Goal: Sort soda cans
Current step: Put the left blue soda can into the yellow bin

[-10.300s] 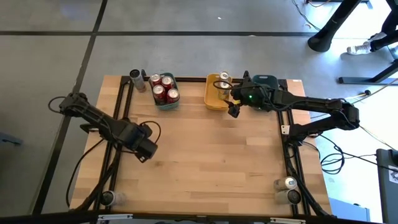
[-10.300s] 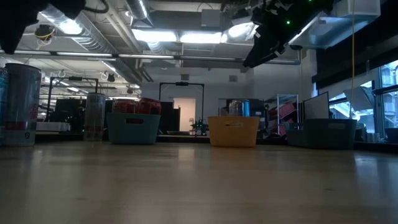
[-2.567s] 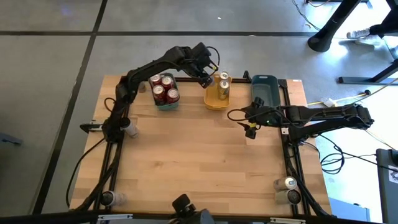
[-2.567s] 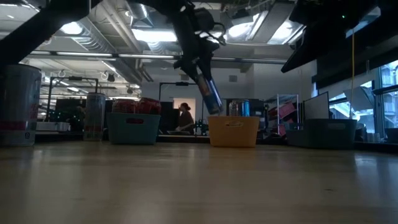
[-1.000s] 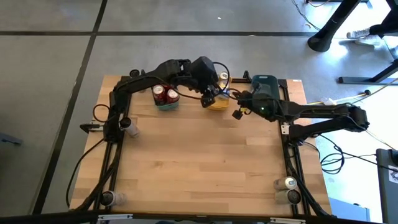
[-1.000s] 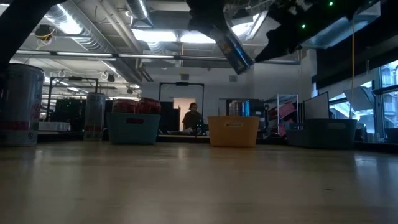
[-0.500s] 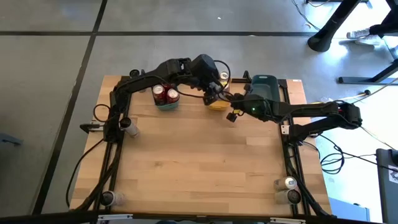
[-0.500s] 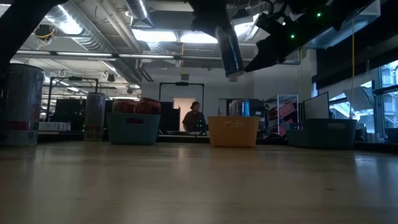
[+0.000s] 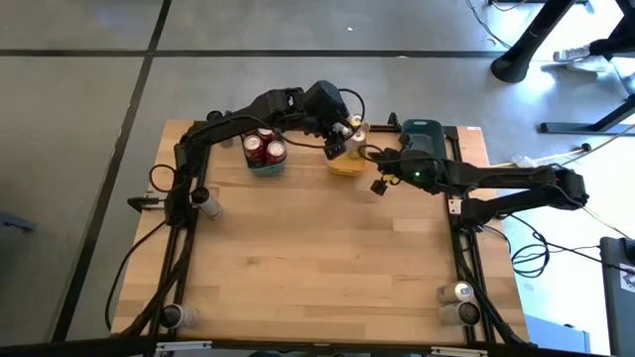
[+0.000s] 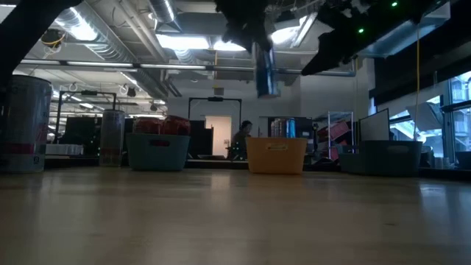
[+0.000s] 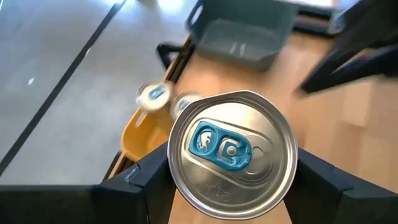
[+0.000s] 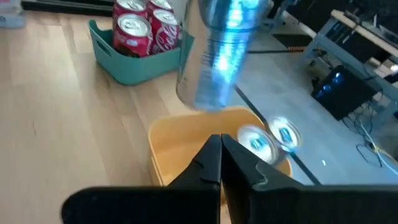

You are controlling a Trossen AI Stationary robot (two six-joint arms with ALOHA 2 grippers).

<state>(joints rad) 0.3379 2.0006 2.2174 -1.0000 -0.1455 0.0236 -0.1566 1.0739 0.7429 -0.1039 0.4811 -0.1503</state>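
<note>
My left gripper [image 9: 334, 142] is shut on a silver and blue soda can [image 10: 265, 70], held in the air over the yellow tray [image 9: 345, 164]. Two silver-topped cans [image 9: 355, 126] stand at that tray's far end. The teal tray [image 9: 263, 159] to its left holds red cans [image 12: 134, 28]. The grey-blue tray [image 9: 422, 139] stands to the right. My right gripper [image 9: 377, 185] is shut and hovers just near and right of the yellow tray, holding nothing. My left gripper pinches the can's round side wall [image 11: 177, 186] between its two fingers [image 11: 140, 183], one on each side. The fingers come from above and point down. The can hangs tilted below the gripper, silver top [image 11: 231, 152] up, clear of the tray.
Loose cans stand at the table's edges: one at the left [image 9: 203, 201], one at the near left corner [image 9: 174, 315], two at the near right corner [image 9: 458, 294]. A person [image 10: 241, 140] shows far off in the room. The table's bare wood [image 9: 317, 258] lies between.
My left gripper has gone far toward the far edge, over the yellow tray. The can in it is now tilted.
</note>
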